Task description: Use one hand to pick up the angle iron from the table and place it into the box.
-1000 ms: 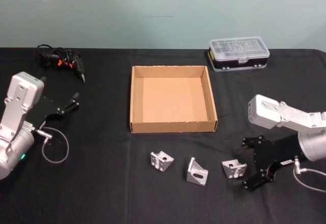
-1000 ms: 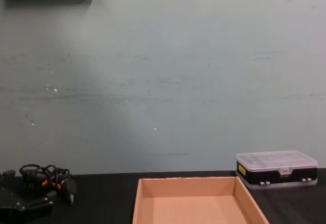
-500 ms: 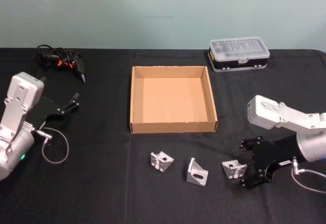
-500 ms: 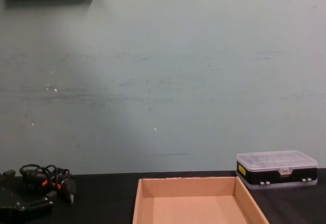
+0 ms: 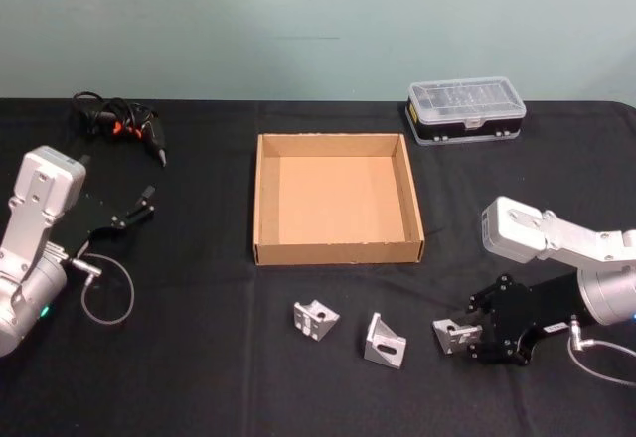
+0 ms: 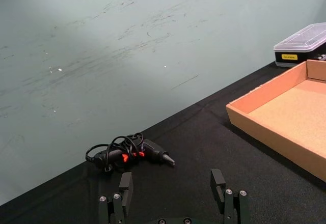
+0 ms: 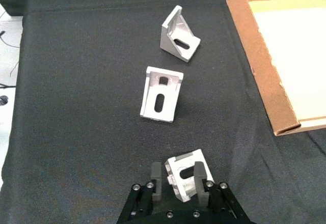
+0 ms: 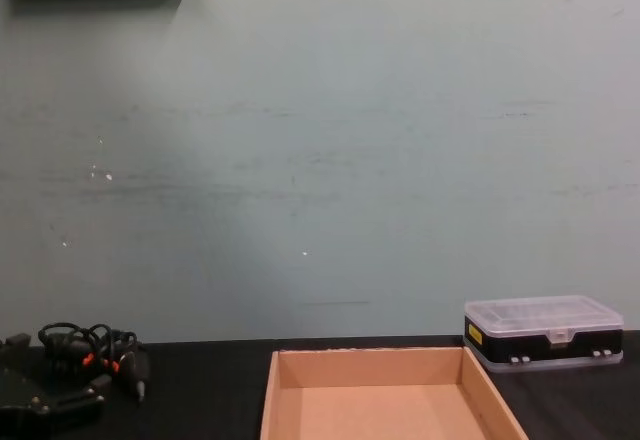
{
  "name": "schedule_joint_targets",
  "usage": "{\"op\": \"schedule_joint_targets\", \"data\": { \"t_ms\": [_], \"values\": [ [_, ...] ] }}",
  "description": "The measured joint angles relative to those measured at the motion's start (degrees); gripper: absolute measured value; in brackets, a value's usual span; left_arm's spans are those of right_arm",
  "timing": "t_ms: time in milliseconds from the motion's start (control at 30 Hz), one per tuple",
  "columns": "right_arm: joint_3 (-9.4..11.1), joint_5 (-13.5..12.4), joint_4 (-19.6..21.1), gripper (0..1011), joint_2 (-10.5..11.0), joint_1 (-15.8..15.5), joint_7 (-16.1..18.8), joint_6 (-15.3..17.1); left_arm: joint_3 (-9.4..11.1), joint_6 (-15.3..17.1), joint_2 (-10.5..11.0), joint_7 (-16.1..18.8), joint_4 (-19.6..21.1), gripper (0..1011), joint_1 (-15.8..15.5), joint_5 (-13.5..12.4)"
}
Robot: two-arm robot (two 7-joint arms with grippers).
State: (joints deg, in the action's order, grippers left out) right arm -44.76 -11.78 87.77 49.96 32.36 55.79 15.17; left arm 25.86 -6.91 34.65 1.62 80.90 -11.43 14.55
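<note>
Head view: finds the right gripper [image 5: 465, 334] low on the table [image 5: 199, 358], closing on the rightmost angle iron [image 5: 454, 334], in front of the box [image 5: 338, 250] and apart from it. Places the left gripper [image 5: 139, 207] at the far left, near a cabled tool [image 5: 124, 119].

Left wrist view: shows jaws released, spread wide.

Right wrist view: shows fingers [image 7: 157, 175] closing on both sides of that angle iron, resting on the table.

Chest view: sets a black case [image 8: 543, 330] behind the box, to its right.
</note>
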Motion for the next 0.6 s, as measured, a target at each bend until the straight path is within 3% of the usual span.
{"op": "schedule_joint_targets", "data": {
  "t_ms": [367,600],
  "values": [
    [0.0,0.0,0.0,82,0.1,-0.3,-0.2,-0.2,0.0,0.0,0.0,0.0,0.0,1000,0.0,0.0],
    [0.3,0.0,0.3,77,0.1,-0.5,-0.6,-0.2,0.0,0.0,0.0,0.0,0.0,1000,0.0,0.0]
  ]
}}
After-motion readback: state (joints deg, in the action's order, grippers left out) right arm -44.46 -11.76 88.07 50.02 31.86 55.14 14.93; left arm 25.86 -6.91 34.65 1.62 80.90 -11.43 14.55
